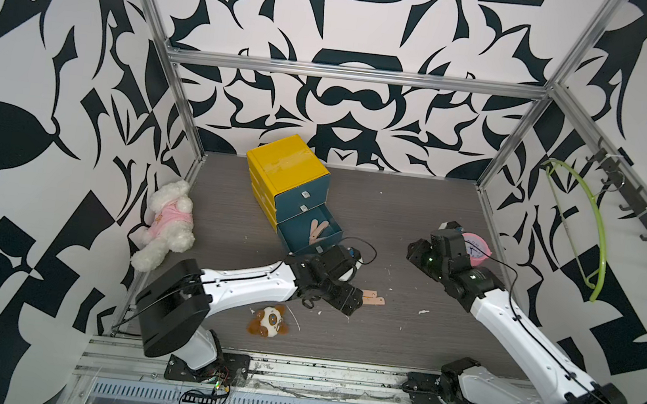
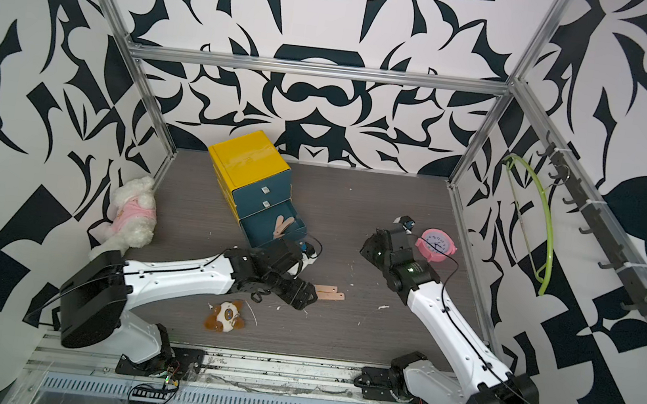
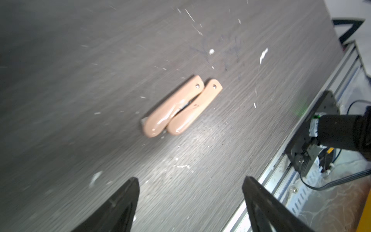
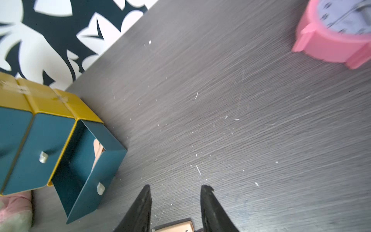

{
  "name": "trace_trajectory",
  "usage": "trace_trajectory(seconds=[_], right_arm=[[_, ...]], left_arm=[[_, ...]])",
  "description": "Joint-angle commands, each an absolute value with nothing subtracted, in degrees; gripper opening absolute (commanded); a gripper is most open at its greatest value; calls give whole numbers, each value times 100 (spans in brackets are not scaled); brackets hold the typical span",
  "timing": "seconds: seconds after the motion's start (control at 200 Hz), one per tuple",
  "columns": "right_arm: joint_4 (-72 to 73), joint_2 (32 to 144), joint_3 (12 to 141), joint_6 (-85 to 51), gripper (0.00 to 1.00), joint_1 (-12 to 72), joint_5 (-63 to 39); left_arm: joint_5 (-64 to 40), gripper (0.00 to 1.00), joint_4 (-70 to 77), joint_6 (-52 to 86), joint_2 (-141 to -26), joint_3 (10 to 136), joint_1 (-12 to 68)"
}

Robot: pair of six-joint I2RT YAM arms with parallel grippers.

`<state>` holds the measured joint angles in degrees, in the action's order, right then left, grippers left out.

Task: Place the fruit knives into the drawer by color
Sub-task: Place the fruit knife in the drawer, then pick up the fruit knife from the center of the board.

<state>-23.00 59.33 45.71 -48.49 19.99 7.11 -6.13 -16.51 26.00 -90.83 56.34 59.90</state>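
Peach fruit knives lie in the open bottom drawer. The left gripper, jaws apart and empty, faces a loose peach pair touching on the table: likely the pickup step, needing a descent and closing on one. The right gripper hangs half apart, seemingly empty

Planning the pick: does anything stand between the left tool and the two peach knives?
Nothing visible does: only bare table lies between the left tool and the two peach knives, which lie side by side.
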Motion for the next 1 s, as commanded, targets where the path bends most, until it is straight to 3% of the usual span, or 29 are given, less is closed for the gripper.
trace_trajectory(seconds=[0.0, 0.57, 1.0], right_arm=[[-2443, 5752, 4443, -4691, 43, 1861, 669], [-2430, 5362, 4166, -4676, 43, 1587, 501], [-2408, 5238, 4006, -4641, 44, 1255, 214]], left_arm=[[-952, 81, -1668, 2457, -9499, 5916, 6064], [-491, 78, -1985, 1841, -10777, 6706, 6064], [54, 65, -2087, 987, -11040, 6980, 6372]])
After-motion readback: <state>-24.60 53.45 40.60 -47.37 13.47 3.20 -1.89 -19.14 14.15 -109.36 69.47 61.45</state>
